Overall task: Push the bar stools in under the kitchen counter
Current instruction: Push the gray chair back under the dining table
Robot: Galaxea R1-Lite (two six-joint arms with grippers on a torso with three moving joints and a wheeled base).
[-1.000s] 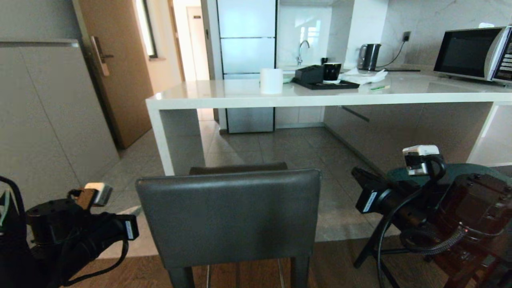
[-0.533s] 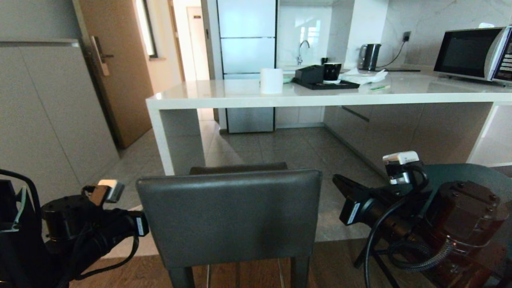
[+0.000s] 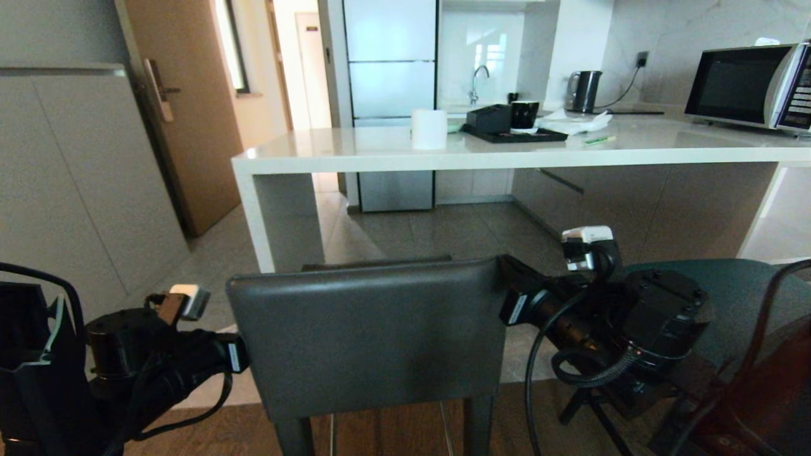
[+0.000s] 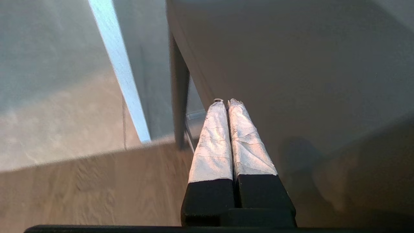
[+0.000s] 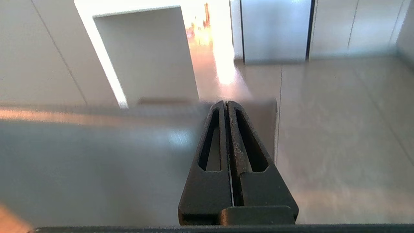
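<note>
- The left gripper (image 4: 225,103) sits low at the left side of the dark-grey stool (image 3: 370,335), its wrapped fingers (image 4: 213,142) pressed together with nothing between them, tips right at the backrest's left edge.
- The dark-grey stool stands in the middle, on the near side of the kitchen counter (image 3: 507,155), not yet under the overhang.
- The right gripper (image 5: 225,103) is at the backrest's upper right corner, black fingers (image 5: 210,155) closed flat against each other, empty.
- The teal stool (image 3: 735,297) stands far right, mostly behind the right arm.
</note>
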